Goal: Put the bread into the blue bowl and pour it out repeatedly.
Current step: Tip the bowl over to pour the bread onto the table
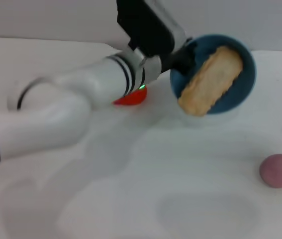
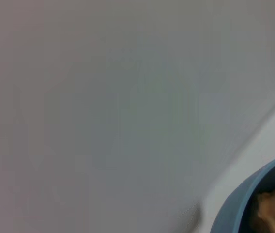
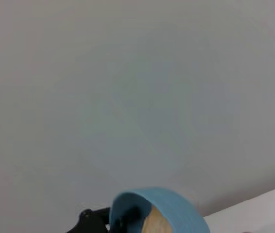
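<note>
Your left hand is clamped on the rim of the blue bowl, which it holds tipped steeply on its side above the bench, mouth facing the camera. The risk from here is the bread dropping uncontrolled: it is already poking past the lower rim, and a quick further tilt could send it bouncing toward the pink ball or off the bench edge. A rim grip on smooth plastic may also slip as the load shifts. The bread shows its plain tan underside with scalloped edges (the striped top is turned away), lying diagonally across the bowl's interior. A red object sits under the arm. The right hand is out of sight.
</note>
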Controlling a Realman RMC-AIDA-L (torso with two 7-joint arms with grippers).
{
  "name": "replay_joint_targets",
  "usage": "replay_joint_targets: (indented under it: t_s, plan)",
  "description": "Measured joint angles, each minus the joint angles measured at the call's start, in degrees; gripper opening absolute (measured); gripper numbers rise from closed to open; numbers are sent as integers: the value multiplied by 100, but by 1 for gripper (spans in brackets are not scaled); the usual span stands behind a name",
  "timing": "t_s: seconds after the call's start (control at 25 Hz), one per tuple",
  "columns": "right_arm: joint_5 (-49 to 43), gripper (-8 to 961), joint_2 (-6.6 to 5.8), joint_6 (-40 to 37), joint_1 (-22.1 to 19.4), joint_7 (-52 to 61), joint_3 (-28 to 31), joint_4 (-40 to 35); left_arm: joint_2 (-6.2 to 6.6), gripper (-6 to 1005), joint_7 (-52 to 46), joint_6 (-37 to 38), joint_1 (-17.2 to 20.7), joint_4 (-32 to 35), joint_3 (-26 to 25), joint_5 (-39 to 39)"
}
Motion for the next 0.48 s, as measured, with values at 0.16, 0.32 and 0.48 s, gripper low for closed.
replay_joint_targets:
  t_s: [0.16,0.32,0.48]
  plan:
    - [-1,361,-1,4,-4,-2,5,76,-35,13,568,-1871,79,-733,802,183]
    - [-1,360,-15,6,-10,-3,38,103,-36,12,1315,-2695,97,-1058,1162,153]
    - [-1,360,-15,47,-11,-3,46,118,-36,12,1847,-3304,134,-1278,1388,151]
